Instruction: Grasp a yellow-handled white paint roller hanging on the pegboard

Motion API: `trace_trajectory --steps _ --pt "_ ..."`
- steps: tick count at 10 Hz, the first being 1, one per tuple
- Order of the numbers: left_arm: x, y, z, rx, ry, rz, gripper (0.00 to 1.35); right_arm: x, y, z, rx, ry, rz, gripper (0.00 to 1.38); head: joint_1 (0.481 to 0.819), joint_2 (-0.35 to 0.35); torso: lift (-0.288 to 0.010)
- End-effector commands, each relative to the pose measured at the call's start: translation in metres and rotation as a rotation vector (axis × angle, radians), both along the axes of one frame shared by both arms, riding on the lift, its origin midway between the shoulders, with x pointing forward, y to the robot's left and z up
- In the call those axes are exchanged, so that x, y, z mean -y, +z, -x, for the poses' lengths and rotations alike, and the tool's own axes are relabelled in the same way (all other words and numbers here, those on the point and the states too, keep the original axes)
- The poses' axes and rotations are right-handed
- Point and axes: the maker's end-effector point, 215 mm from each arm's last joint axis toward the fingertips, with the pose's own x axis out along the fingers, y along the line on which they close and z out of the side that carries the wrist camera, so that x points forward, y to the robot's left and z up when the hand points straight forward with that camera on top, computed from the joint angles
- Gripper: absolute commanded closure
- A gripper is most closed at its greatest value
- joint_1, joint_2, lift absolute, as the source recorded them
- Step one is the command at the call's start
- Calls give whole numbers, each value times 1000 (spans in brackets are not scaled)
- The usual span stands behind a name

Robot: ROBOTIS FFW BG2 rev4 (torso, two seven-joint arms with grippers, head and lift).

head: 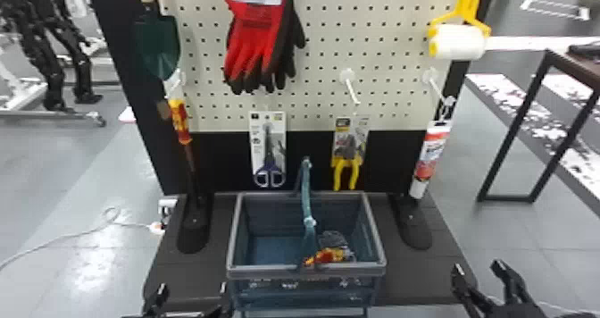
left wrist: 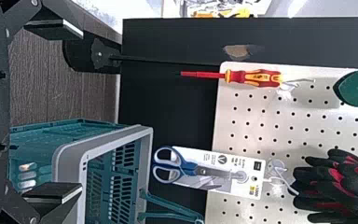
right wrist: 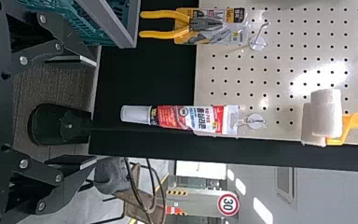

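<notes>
The yellow-handled white paint roller (head: 457, 39) hangs at the top right corner of the white pegboard (head: 379, 35); the right wrist view also has the roller (right wrist: 322, 117) on the pegboard (right wrist: 284, 60), far beyond my fingers. My right gripper (head: 484, 278) sits low at the bottom right, well below the roller, open with nothing between its fingers (right wrist: 70, 51). My left gripper (head: 189, 300) rests at the bottom edge, left of the basket, open and empty, its fingers (left wrist: 56, 193) wide apart.
A teal basket (head: 374, 245) stands on the dark table under the pegboard, with small items inside. Red gloves (head: 261, 40), scissors (head: 268, 149), yellow pliers (head: 347, 158), a tube (head: 429, 158), a screwdriver (head: 181, 125) and a green trowel (head: 157, 44) hang nearby. A black-framed table (head: 562, 94) stands at the right.
</notes>
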Motion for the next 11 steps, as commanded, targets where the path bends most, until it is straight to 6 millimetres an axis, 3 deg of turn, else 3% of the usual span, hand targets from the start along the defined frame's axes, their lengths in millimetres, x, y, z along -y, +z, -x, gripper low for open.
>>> trace_trajectory --steps 1,7,9,11 --pt "-1 0 0 1 2 0 153 1 -2 1 -4 -6 -11 530 549 0 -100" --pt "0 0 0 0 0 -1 153 4 -1 -3 -15 -16 -28 524 549 0 -100" --pt "-1 1 -1 2 0 -3 153 4 12 -14 -25 -13 -28 515 549 0 -100" --pt "0 0 0 -1 -2 -3 153 3 41 -34 -25 -7 -22 512 549 0 -100"
